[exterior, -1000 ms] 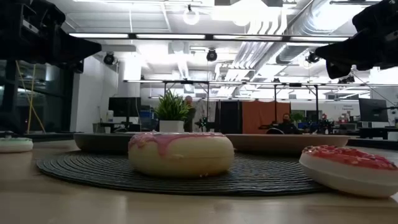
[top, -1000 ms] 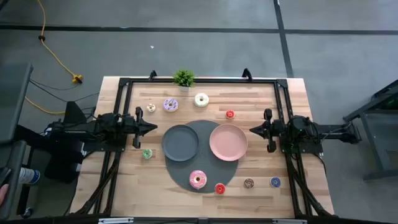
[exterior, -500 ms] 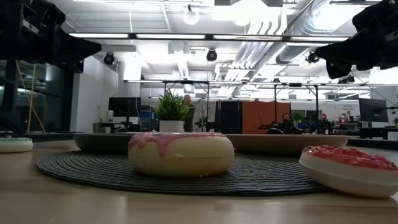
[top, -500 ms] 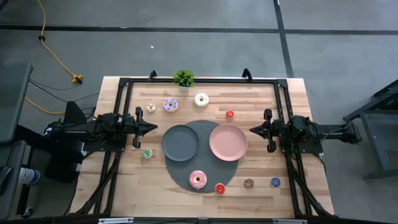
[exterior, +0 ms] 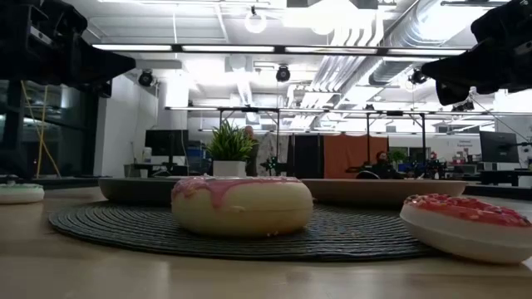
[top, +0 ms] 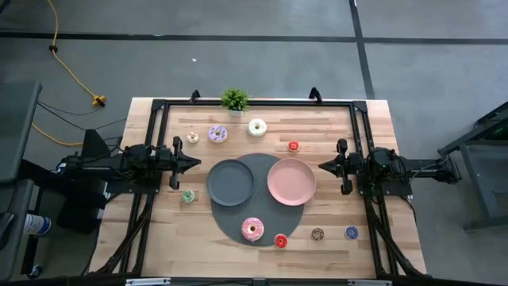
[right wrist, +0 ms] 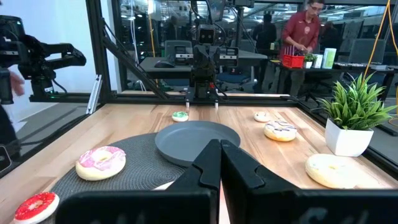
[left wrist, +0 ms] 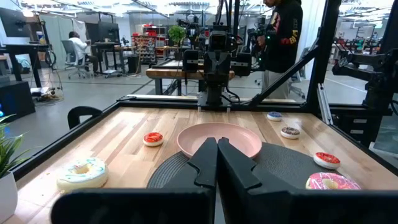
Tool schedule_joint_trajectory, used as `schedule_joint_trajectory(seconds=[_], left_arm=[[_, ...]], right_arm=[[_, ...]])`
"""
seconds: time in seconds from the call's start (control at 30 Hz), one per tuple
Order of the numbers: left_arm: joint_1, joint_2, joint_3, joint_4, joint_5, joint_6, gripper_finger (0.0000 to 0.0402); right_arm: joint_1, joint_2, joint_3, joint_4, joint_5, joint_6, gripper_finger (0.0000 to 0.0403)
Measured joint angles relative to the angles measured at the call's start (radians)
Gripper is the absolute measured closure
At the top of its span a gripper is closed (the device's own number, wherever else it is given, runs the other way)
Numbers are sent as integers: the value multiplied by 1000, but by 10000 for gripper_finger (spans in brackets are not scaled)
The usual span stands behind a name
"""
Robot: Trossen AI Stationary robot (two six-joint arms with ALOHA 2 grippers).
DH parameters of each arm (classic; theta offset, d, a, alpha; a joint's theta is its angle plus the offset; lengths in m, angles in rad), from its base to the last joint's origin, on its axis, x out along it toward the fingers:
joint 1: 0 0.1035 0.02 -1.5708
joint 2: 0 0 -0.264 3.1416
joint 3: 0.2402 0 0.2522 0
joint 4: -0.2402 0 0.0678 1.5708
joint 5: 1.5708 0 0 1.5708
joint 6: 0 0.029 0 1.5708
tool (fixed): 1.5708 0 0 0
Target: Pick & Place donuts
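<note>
left gripper (top: 195, 164): fingers pressed together, empty, parked at table's left edge, pointing at grey plate (top: 230, 182)
right gripper (top: 322, 166): fingers pressed together, empty, parked at right edge, pointing at pink plate (top: 291, 181)
change: none, both arms and every donut same as a second ago, only a person in the far room shifted in low view
meaning: no pick begun, task looks to be at its very start
pink donut (top: 252, 229): on dark mat (top: 238, 213), near side, below grey plate
purple donut (top: 217, 134): far side, on bare wood, near plant (top: 234, 100)
white donut (top: 257, 127): far side, just right of purple donut
small donuts: cream (top: 192, 138) far left; green (top: 187, 196) left of mat; red (top: 293, 146) above pink plate; red (top: 280, 241) at mat's near edge; brown (top: 317, 234) and blue (top: 351, 233) near right
plates: both empty, side by side on mat
</note>
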Motion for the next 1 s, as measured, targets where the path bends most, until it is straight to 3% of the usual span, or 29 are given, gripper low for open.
schedule_joint_trajectory(seconds=[0.33,0.43,0.67,1.0], left_arm=[[0,0,0,11,-15,-5,401],[0,0,16,-1,-21,-69,401],[0,0,128,8,66,-161,401],[0,0,241,6,37,-216,401]], right_arm=[[0,0,0,0,0,0,402],[0,0,0,0,0,0,402],[0,0,0,0,0,0,402],[0,0,0,0,0,0,402]])
